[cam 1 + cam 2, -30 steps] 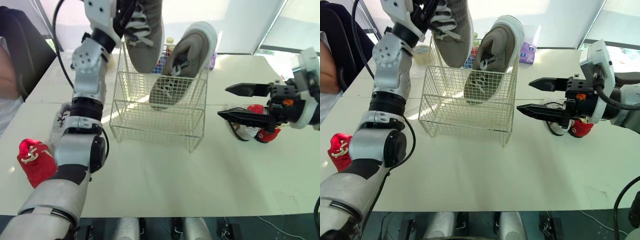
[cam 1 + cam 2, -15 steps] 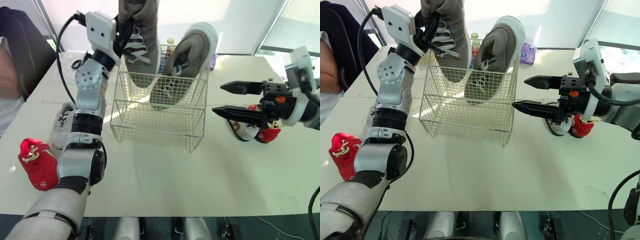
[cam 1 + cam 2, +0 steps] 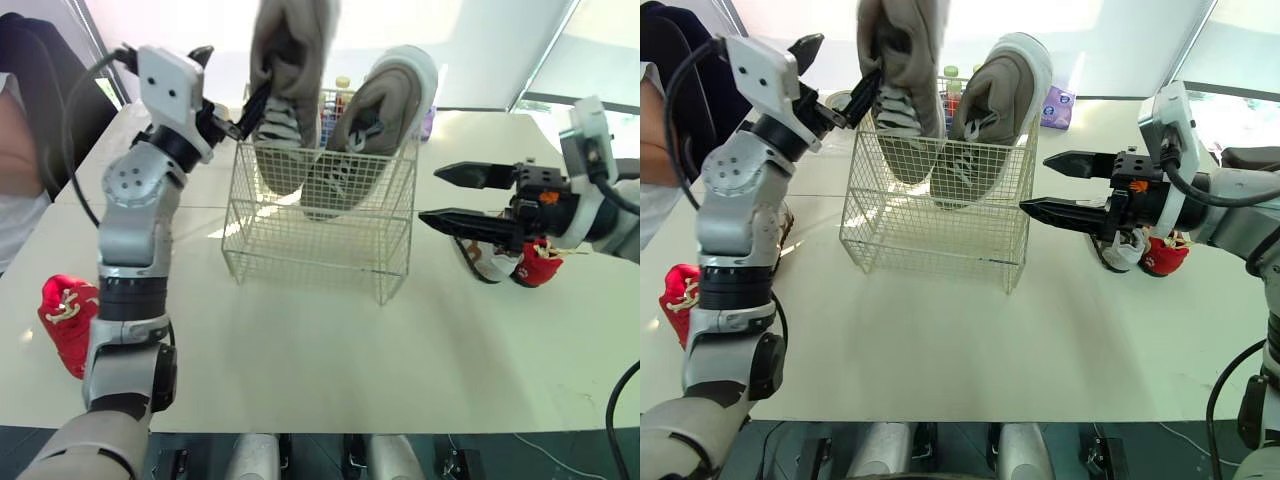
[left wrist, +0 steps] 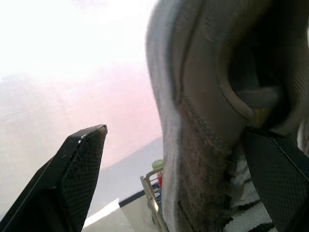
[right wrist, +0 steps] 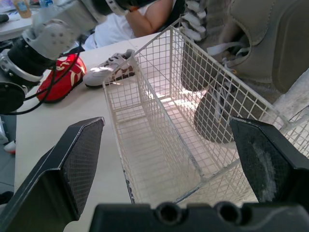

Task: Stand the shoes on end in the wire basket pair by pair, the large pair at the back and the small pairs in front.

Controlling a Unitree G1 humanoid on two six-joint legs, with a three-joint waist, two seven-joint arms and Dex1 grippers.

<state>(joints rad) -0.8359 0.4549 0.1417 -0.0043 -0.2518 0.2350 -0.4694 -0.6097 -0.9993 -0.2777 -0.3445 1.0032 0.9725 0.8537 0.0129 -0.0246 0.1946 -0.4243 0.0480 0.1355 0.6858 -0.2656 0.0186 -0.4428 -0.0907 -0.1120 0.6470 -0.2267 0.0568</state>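
Two large grey shoes stand toe-down at the back of the white wire basket point(image 3: 318, 255), the left one point(image 3: 285, 95) upright and the right one point(image 3: 372, 115) leaning on the right wall. My left gripper point(image 3: 226, 80) is open at the left shoe's heel collar point(image 4: 207, 101), with one finger by the laces and the other clear of it. To the right of the basket my right gripper point(image 3: 452, 196) hovers open and empty. A small red shoe point(image 3: 66, 316) lies at the table's left. A small white shoe point(image 5: 109, 72) lies near it.
A small white shoe point(image 3: 484, 262) and a small red one point(image 3: 541, 268) lie right of the basket, behind my right gripper. Bottles point(image 3: 952, 82) and a purple packet point(image 3: 1058, 100) stand behind the basket. A person point(image 3: 25, 130) sits at the far left.
My left gripper has lowered the left grey shoe into the basket and opened its fingers, its arm swinging out to the left. The right gripper has edged slightly toward the basket.
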